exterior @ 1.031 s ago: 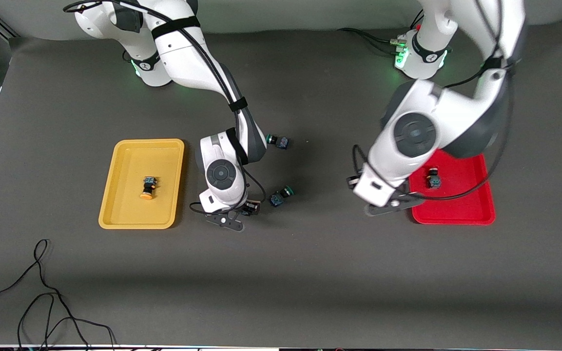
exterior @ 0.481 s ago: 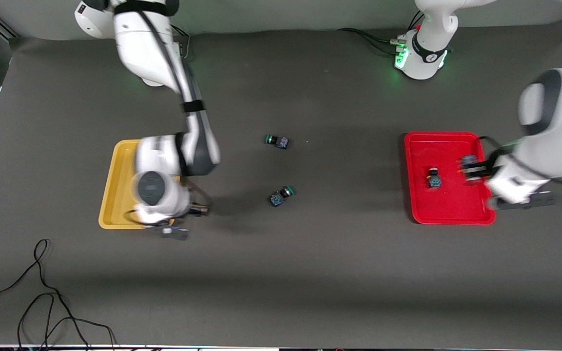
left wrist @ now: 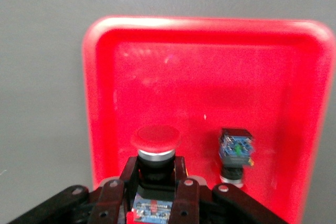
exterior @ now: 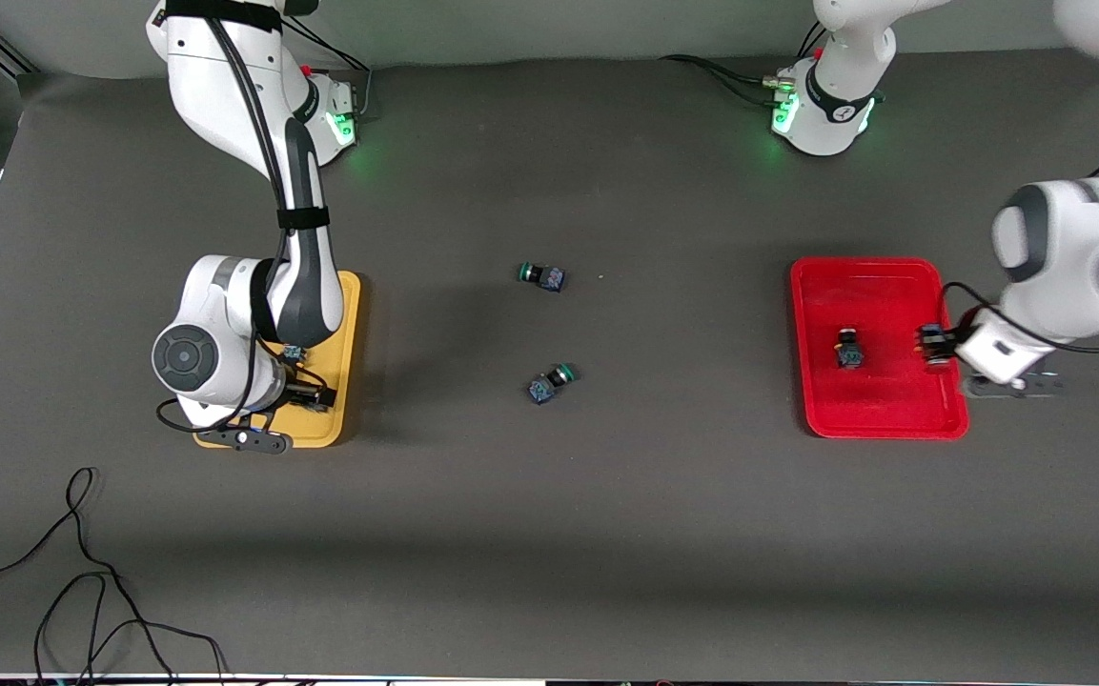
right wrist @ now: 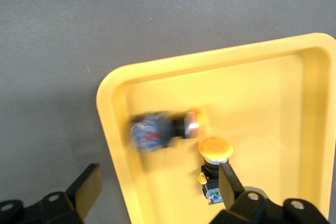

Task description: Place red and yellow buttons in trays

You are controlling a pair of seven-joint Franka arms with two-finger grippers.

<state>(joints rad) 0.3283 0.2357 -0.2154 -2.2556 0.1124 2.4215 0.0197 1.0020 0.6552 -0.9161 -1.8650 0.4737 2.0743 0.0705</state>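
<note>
My left gripper (exterior: 933,344) hangs over the red tray (exterior: 878,408) at the edge toward the left arm's end. It is shut on a red mushroom-capped button (left wrist: 155,136), as the left wrist view (left wrist: 155,176) shows. Another button (exterior: 848,351) with a red cap lies in the red tray. My right gripper (exterior: 306,396) is open over the yellow tray (exterior: 347,314). In the right wrist view (right wrist: 157,179) a blurred button (right wrist: 160,129) lies loose in the tray, clear of the fingers. A yellow button (right wrist: 214,149) lies beside it.
Two green-capped buttons lie on the dark mat mid-table, one (exterior: 542,276) farther from the front camera than the other (exterior: 549,383). A black cable (exterior: 82,572) loops on the mat near the front edge at the right arm's end.
The right arm swung from mid-table to the yellow tray and let go of its button. The left arm carried the red button from beside the red tray to over it.
</note>
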